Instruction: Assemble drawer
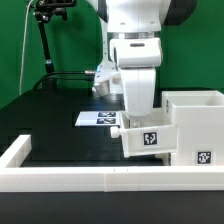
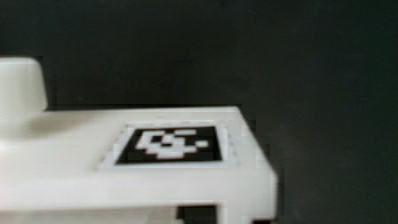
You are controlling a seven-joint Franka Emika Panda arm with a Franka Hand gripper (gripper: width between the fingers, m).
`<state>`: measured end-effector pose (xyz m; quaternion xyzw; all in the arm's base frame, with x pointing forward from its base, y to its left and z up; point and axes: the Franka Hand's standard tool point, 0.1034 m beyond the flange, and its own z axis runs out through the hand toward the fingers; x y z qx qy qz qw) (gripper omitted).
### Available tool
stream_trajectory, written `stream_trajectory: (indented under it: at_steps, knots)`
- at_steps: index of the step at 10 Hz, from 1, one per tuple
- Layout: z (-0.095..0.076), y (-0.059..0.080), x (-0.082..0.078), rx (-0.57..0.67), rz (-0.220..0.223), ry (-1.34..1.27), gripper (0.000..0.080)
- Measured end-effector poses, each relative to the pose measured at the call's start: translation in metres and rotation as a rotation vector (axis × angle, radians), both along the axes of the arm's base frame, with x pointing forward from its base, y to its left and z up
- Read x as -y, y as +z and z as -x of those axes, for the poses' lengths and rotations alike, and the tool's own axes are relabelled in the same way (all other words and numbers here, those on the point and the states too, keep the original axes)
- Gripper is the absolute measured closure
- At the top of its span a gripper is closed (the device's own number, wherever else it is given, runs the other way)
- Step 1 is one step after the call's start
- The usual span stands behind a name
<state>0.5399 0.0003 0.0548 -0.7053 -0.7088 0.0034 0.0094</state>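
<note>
The white drawer shell (image 1: 196, 124) stands at the exterior view's right, with a square tag low on its front. A small white tray (image 1: 146, 139) with a tag on its face sits right against the shell's left side, under my arm. My gripper (image 1: 134, 118) comes down on the tray from above and is shut on it; its fingers are mostly hidden. In the wrist view the tray (image 2: 107, 175) fills the lower part, with its tag (image 2: 173, 143) facing up and a white knob-like part (image 2: 18, 80) beside it. A dark fingertip (image 2: 199, 214) shows at the tray's edge.
The marker board (image 1: 98, 118) lies flat on the black table behind the tray. A low white wall (image 1: 70, 180) edges the table's front and left. A black stand with cables (image 1: 45, 45) is at the back left.
</note>
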Motion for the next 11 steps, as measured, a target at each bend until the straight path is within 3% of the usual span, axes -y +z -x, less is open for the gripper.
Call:
stream_trajectory:
  at_steps: [11]
  knots:
    - [0.000,-0.001,-0.014,0.000,0.000,-0.079,0.0757]
